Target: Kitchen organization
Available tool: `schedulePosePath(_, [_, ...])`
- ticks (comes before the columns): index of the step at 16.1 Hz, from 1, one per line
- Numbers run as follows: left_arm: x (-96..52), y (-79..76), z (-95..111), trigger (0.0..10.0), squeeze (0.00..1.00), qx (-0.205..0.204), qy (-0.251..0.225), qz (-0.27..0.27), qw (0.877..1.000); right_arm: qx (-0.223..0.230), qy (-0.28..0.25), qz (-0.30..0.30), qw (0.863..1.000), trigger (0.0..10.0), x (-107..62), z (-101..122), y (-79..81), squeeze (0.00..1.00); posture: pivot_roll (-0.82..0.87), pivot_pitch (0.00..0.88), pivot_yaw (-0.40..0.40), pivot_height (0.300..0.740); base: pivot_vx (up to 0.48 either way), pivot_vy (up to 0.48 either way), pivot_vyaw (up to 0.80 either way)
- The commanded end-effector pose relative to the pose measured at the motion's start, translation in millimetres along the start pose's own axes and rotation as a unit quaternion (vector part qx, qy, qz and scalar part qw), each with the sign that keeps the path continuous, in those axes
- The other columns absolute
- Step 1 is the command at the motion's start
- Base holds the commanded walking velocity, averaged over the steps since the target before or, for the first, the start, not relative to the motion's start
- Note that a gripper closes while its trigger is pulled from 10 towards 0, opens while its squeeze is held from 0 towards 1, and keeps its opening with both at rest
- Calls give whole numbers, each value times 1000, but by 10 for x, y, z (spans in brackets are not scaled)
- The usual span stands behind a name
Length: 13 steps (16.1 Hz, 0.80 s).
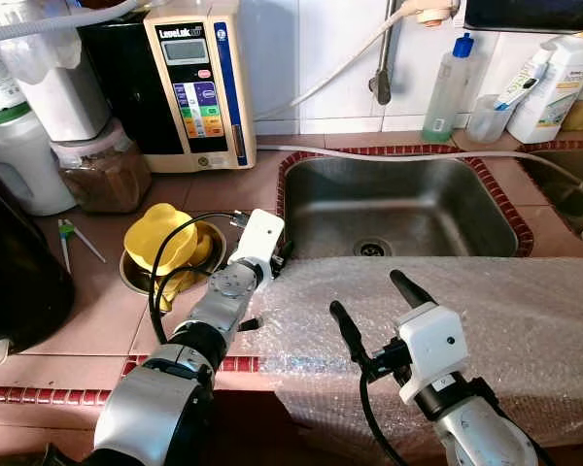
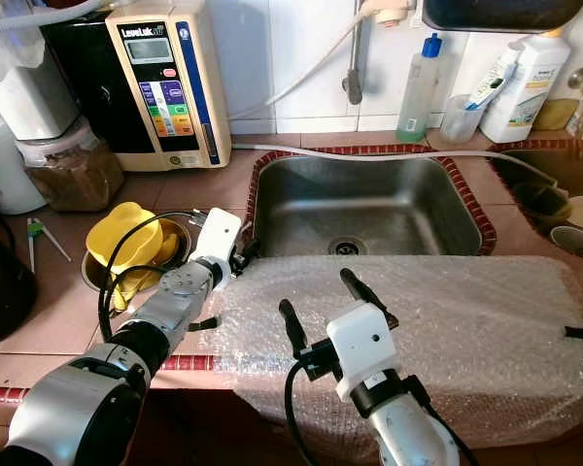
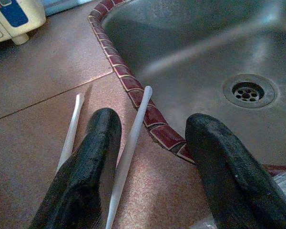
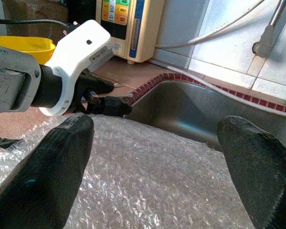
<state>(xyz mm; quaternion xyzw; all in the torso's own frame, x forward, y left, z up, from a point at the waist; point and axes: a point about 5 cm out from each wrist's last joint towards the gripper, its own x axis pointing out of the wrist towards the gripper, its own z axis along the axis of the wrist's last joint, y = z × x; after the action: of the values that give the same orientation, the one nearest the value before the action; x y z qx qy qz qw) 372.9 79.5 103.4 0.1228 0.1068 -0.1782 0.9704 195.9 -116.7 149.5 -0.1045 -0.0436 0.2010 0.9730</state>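
Two thin white sticks [image 3: 131,138] [image 3: 72,130] lie on the brown tiled counter by the front left corner of the steel sink [image 1: 321,209]. My left gripper [image 3: 155,125] is open and low over that corner. One stick lies between its fingers and the other just outside one finger [image 3: 93,157]. In the left eye view the left gripper [image 1: 278,254] sits at the edge of a bubble wrap sheet [image 1: 505,330] spread over the counter front. My right gripper [image 1: 369,294] hovers open above that sheet, holding nothing.
A yellow item [image 1: 160,238] rests in a bowl left of my left arm. A water ionizer [image 1: 199,83], jars and a dark appliance [image 1: 15,282] crowd the back left. Bottles [image 1: 447,92] stand behind the sink. Small green-tipped sticks [image 1: 68,238] lie on the counter.
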Motion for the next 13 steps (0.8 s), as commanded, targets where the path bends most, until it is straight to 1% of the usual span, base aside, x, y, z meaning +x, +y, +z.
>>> schedulePosePath(1, [-46, 89, -187, 0, 0, 3, 48, 13, 999, 1, -1, -1, 1000, 10000, -12, 27, 4, 0, -52, 36, 78, 740, 0, 0, 0])
schedulePosePath(7, [-52, 92, -213, 0, 0, 6, 55, 16, 998, -3, -1, -3, 1000, 10000, -4, 28, 3, 0, -52, 30, 83, 740, 0, 0, 0])
schedulePosePath(13, [-52, 130, -180, 0, 0, 4, 42, 27, 999, -5, -1, -3, 1000, 10000, 14, 26, 5, 0, -46, 26, 82, 740, 0, 0, 0])
